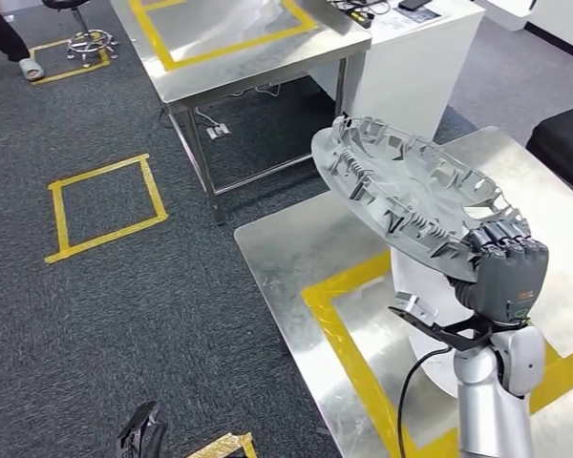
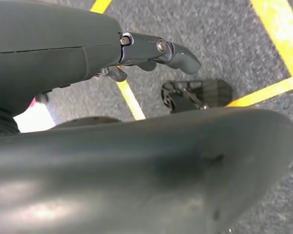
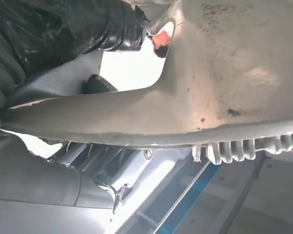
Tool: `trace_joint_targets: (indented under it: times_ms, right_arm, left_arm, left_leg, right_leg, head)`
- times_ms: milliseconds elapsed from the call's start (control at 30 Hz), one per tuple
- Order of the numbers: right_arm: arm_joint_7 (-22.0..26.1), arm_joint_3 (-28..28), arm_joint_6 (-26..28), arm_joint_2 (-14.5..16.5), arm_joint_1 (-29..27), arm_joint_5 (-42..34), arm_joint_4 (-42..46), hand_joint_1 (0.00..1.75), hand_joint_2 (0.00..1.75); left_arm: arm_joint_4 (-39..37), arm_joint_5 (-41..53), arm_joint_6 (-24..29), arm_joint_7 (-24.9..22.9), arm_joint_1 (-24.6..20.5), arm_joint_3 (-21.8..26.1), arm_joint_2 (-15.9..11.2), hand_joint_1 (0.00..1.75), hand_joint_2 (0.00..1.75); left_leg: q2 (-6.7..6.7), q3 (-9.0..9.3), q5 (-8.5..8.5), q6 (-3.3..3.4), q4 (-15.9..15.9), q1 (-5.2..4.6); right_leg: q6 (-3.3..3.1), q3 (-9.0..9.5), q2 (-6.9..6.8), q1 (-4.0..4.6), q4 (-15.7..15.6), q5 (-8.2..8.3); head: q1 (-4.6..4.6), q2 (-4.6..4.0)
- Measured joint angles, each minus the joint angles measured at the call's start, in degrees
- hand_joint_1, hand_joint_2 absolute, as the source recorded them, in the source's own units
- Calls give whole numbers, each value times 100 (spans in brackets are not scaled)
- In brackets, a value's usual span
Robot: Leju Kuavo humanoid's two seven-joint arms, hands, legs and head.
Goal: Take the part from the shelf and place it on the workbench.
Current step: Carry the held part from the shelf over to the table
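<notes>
A large round silver-grey part [image 1: 406, 186] with ribs and clips on its upper face hangs tilted above the steel workbench [image 1: 290, 258]. My right hand [image 1: 503, 267] grips the part's near rim, fingers curled over the edge. Seen close in the right wrist view, the part's smooth underside [image 3: 226, 73] lies against my right hand [image 3: 64, 29]. Below the part, yellow tape [image 1: 345, 334] marks a square on the workbench. My left hand [image 1: 143, 434] hangs low over the carpet; in the left wrist view its dark fingers [image 2: 174, 53] stretch out with nothing in them.
A second steel table [image 1: 269, 67] with a yellow taped square stands further off, a white cabinet [image 1: 413, 67] beside it. Yellow tape squares [image 1: 103, 210] mark the grey carpet. A stool base [image 1: 89, 43] and a person's foot [image 1: 28, 67] are at the far left.
</notes>
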State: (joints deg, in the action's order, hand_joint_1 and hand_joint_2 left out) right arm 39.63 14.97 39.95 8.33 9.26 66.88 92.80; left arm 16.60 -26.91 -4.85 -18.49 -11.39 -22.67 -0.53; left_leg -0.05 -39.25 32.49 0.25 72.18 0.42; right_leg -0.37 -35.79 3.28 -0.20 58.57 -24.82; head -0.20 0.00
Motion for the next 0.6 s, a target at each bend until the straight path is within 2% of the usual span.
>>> trace_joint_targets:
  times_ms: [67,133,167,200,233,267,300,367,400,433,467,500,533,567,600]
  right_arm:
    - [0,-3,0,0,1,-1,-4,175,175]
    - [0,-8,0,0,8,-3,-4,175,175]
    - [0,-10,0,0,7,-6,-4,175,175]
    - [0,-9,0,0,2,-8,-4,175,175]
    - [0,-8,0,-1,-7,-10,-4,175,175]
    - [0,-5,0,-1,-13,-14,-5,175,175]
    - [0,-4,0,-2,-12,-18,-5,175,175]
    - [-1,-8,0,1,-11,-30,-6,175,175]
    - [-1,-11,0,3,-15,-34,-7,175,175]
    - [-2,-12,0,4,-24,-39,-9,175,175]
    - [-2,-10,0,4,-31,-42,-10,175,175]
    - [-2,-5,0,4,-36,-43,-12,175,175]
    - [-2,-1,0,4,-38,-44,-13,175,175]
    - [-2,2,0,4,-37,-44,-13,175,175]
    - [-2,2,0,4,-34,-44,-12,175,175]
  left_arm:
    - [-3,14,0,0,-11,-3,-12,0,0]
    - [-8,27,0,0,-19,-7,-19,0,0]
    - [-9,33,-1,0,-20,-8,-18,0,0]
    - [-10,36,-1,1,-21,-8,-12,0,0]
    - [-10,37,-5,2,-24,-9,1,0,0]
    - [-10,38,-8,4,-30,-10,11,0,0]
    - [-10,38,-10,9,-35,-10,19,0,0]
    - [-11,38,-11,16,-24,-10,21,0,0]
    - [-13,39,-12,17,-11,-10,21,0,0]
    - [-14,40,-14,17,1,-11,25,0,0]
    - [-14,42,-17,18,8,-11,31,0,0]
    - [-14,43,-21,19,10,-11,39,0,0]
    - [-14,44,-23,20,9,-11,48,0,0]
    - [-14,44,-26,22,5,-11,54,0,0]
    - [-14,44,-27,26,2,-11,56,0,0]
  left_leg:
    - [-210,349,-390,62,-785,2]
    - [-400,575,-519,78,-1287,3]
    - [-414,599,-497,76,-1342,-3]
    - [-369,608,-504,77,-1372,-12]
    - [-311,618,-524,98,-1399,-9]
    - [-250,630,-548,124,-1432,-2]
    - [-182,639,-573,152,-1465,7]
    - [-47,643,-592,187,-1488,5]
    - [25,640,-591,193,-1486,1]
    - [95,640,-586,193,-1485,-1]
    - [162,639,-581,190,-1484,-1]
    - [226,642,-574,180,-1482,1]
    - [285,648,-562,163,-1477,4]
    - [340,655,-545,137,-1470,-3]
    - [389,658,-526,105,-1455,-17]
  right_leg:
    - [20,-6,131,7,15,7]
    - [74,-47,252,-7,32,28]
    - [112,-69,307,-20,30,43]
    - [151,-90,366,-39,19,62]
    - [179,-121,368,-48,20,63]
    - [199,-163,286,-41,63,25]
    - [216,-253,139,-29,219,-79]
    - [250,-549,-187,-23,865,-430]
    - [273,-723,-260,-34,1262,-597]
    - [293,-845,-287,-46,1540,-682]
    - [310,-874,-302,-58,1627,-670]
    - [322,-784,-327,-67,1473,-557]
    - [331,-583,-388,-74,1106,-375]
    - [335,-347,-510,-63,680,-240]
    - [311,-141,-606,-50,317,-138]
  head:
    - [3,0]
    - [6,0]
    - [4,0]
    - [6,0]
    - [5,0]
    - [12,0]
    - [33,0]
    - [62,0]
    - [72,0]
    - [71,0]
    - [73,0]
    - [74,0]
    - [74,0]
    - [74,0]
    - [73,0]
